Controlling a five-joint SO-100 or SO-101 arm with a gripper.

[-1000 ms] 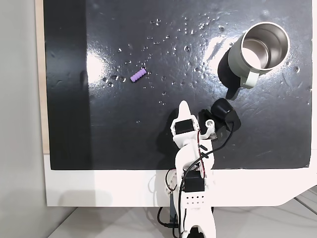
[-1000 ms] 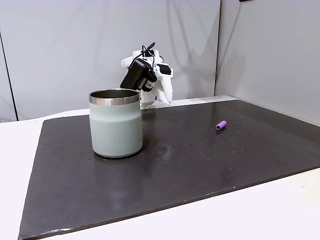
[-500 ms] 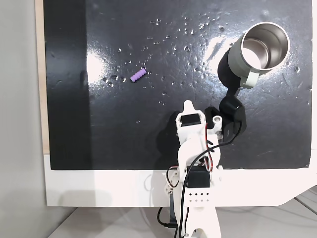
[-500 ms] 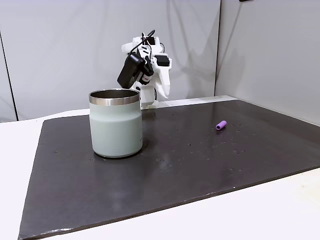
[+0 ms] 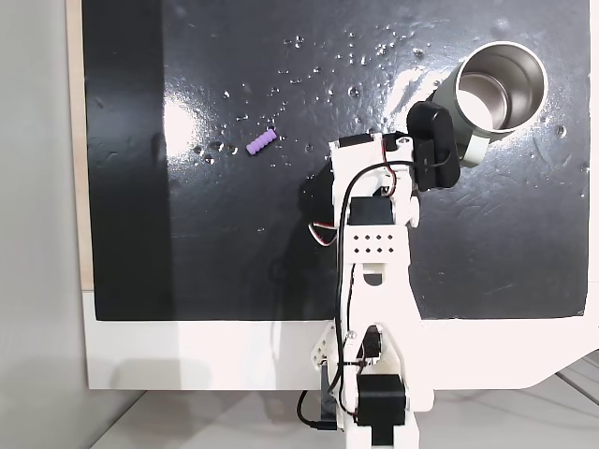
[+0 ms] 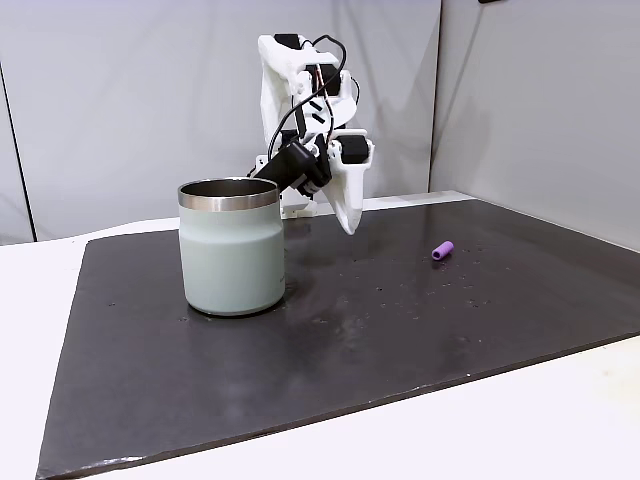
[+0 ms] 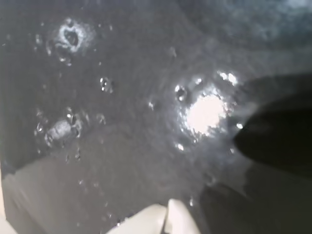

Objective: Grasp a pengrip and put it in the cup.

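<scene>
My arm extends out over the dark mat (image 5: 234,243) that covers most of the white desk (image 5: 187,355). In the fixed view from above, my white forearm runs up the middle of the mat, and the black camera housing (image 5: 433,147) at my wrist sits just beside the cup's handle (image 5: 475,150).

My end effector (image 6: 349,218) points down and forward in the side fixed view, its white tip hanging above the mat to the right of the cup, not touching the surface. In the wrist view the two white fingertips (image 7: 156,219) appear pressed together at the bottom edge with no visible gap, so I record the end effector as closed and holding nothing.

The pengrip (image 5: 261,142) lies flat on the mat, well apart from my end effector and to the left of it in the view from above. In the side fixed view it rests on the right part of the mat (image 6: 442,250).

The cup (image 6: 232,246) stands upright on the mat. From above it occupies the upper right corner (image 5: 501,92), with its steel inside visible and nothing seen in it.

The mat surface shows scattered bright speckles and glare in the wrist view.
</scene>
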